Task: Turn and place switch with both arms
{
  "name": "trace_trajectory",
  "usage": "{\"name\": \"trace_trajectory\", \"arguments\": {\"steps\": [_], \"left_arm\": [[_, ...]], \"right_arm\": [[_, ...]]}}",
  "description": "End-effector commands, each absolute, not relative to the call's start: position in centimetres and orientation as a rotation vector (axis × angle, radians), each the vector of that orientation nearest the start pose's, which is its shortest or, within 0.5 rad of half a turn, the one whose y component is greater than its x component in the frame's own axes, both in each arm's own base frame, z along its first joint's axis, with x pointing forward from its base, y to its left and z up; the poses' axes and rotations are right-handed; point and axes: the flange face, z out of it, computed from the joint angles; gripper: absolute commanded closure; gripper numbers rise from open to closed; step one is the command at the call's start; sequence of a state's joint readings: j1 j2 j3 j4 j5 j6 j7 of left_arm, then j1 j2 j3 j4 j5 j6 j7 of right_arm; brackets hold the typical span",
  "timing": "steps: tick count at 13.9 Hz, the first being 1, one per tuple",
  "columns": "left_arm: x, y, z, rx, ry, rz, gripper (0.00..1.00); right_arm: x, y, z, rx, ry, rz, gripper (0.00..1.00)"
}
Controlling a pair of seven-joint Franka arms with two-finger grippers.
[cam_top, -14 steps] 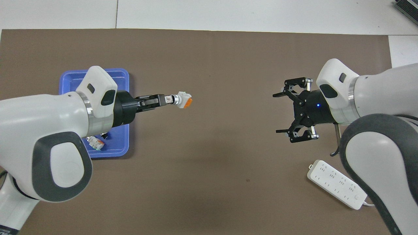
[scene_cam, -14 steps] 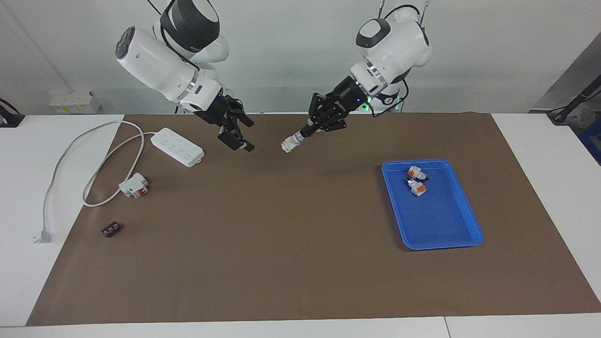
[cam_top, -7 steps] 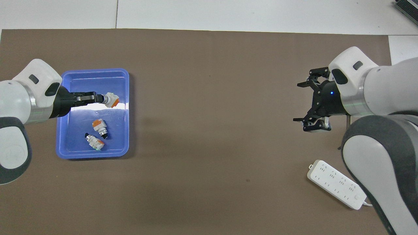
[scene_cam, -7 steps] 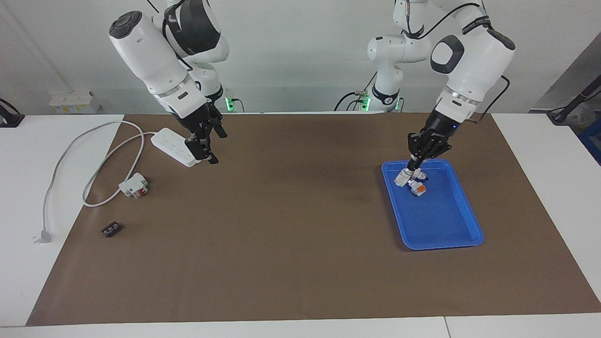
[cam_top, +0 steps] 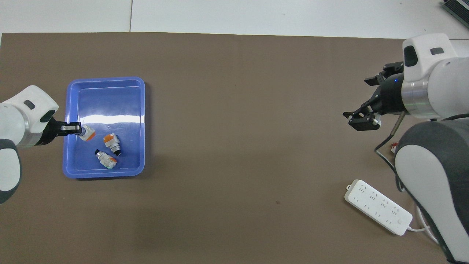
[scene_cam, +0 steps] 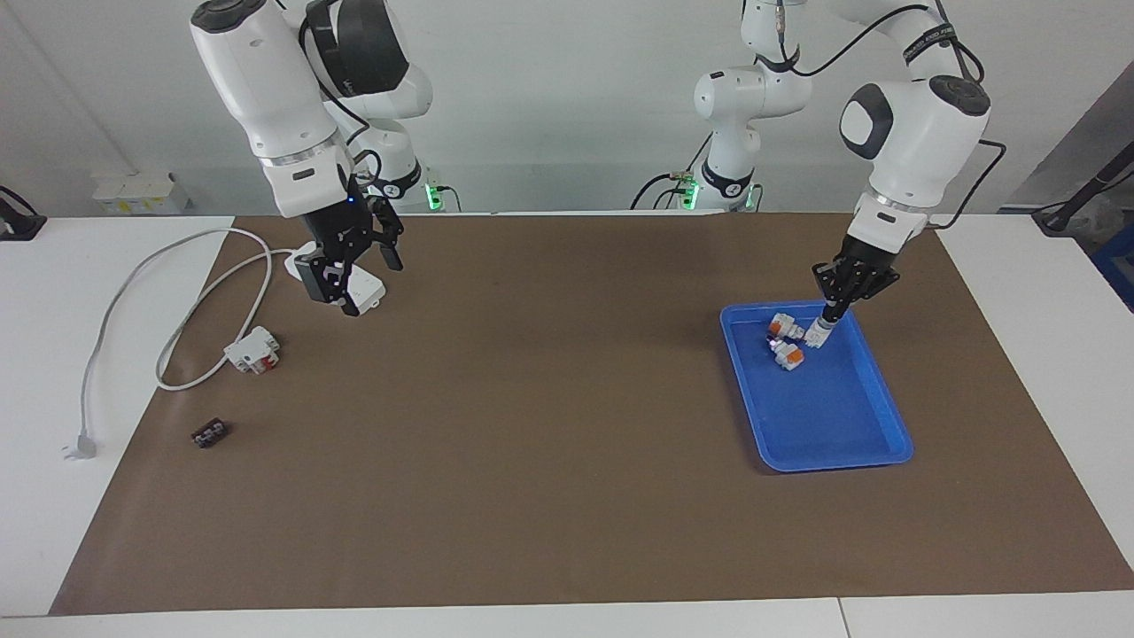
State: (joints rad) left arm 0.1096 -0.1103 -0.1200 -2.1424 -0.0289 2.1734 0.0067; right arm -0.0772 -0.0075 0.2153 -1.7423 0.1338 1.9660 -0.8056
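my left end effector (scene_cam: 826, 321) held the switch (scene_cam: 813, 336) tight, above the blue tray (scene_cam: 850, 443). two other switches (scene_cam: 784, 326) lay in it; releasing carelessly could knock them. my right end effector (scene_cam: 341, 270) waited wide open.

A blue plastic tray (scene_cam: 890, 440) sat at the left arm's end of the bench (scene_cam: 549, 443), holding two small knob switches (cam_top: 111, 141). A white power strip (cam_top: 378, 206) lay at the right arm's end, a white-and-red block (scene_cam: 253, 349) farther out.

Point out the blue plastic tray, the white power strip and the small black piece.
Blue plastic tray (scene_cam: 873, 441), facing view, rim corner.
White power strip (cam_top: 377, 206), overhead view, top face.
Small flat black piece (scene_cam: 210, 433), facing view, its middle.
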Motion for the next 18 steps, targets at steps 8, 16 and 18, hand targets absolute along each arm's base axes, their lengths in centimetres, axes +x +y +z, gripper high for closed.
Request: {"name": "trace_trajectory", "arguments": {"steps": [8, 16, 18], "left_arm": [[56.8, -2.1, 57.3, -3.144, 0.069, -0.084, 0.14], [54.8, -4.4, 61.8, -3.142, 0.118, -0.035, 0.0], [54.8, -4.1, 61.8, -3.132, 0.113, -0.036, 0.0]], "right_arm": [[58.1, 1.5, 60.4, -3.061, -0.498, -0.412, 0.0], [55.2, 0.2, 62.8, -3.157, -0.02, -0.165, 0.0], [54.9, 0.3, 63.8, -3.156, 0.013, -0.131, 0.0]]}}
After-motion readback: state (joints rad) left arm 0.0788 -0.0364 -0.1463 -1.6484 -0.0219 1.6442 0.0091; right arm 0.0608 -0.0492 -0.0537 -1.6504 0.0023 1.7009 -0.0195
